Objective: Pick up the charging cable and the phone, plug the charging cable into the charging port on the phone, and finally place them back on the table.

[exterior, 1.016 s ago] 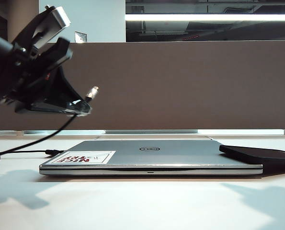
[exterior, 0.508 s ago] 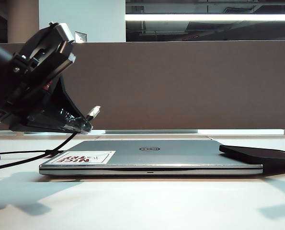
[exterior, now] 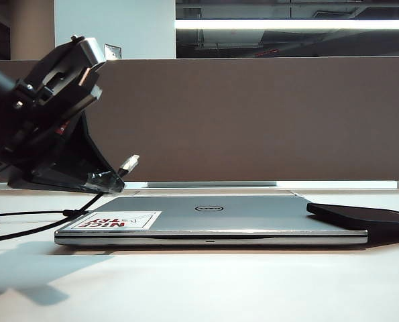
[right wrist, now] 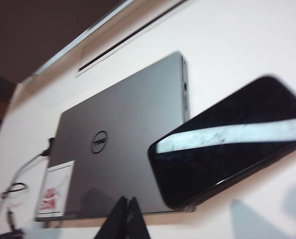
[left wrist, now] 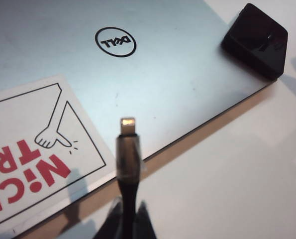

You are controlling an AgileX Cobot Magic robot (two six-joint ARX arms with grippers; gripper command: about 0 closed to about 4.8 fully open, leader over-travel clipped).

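My left gripper [exterior: 110, 180] hangs above the table [exterior: 199, 282] at the left, shut on the charging cable [exterior: 128, 163]. Its silvery plug [left wrist: 128, 124] sticks out past the fingertips of the left gripper [left wrist: 129, 221], over the laptop's near edge. The black cord [exterior: 38, 227] trails down to the tabletop. The phone [exterior: 360, 216], a glossy black slab, lies across the laptop's right corner; it also shows as the phone [left wrist: 255, 39] and the phone [right wrist: 227, 147]. My right gripper [right wrist: 128, 203] is shut and empty, off the phone. The charging port cannot be made out.
A closed silver Dell laptop [exterior: 212, 221] with a red-lettered sticker [exterior: 117, 220] lies mid-table. A grey-brown divider panel [exterior: 253, 121] stands behind it. Loose loops of cord [right wrist: 12, 190] lie by the laptop's left side.
My left gripper has tipped and sunk, lowering the plug toward the laptop's left end. The shadow at the table's right side has slid off toward the right edge.
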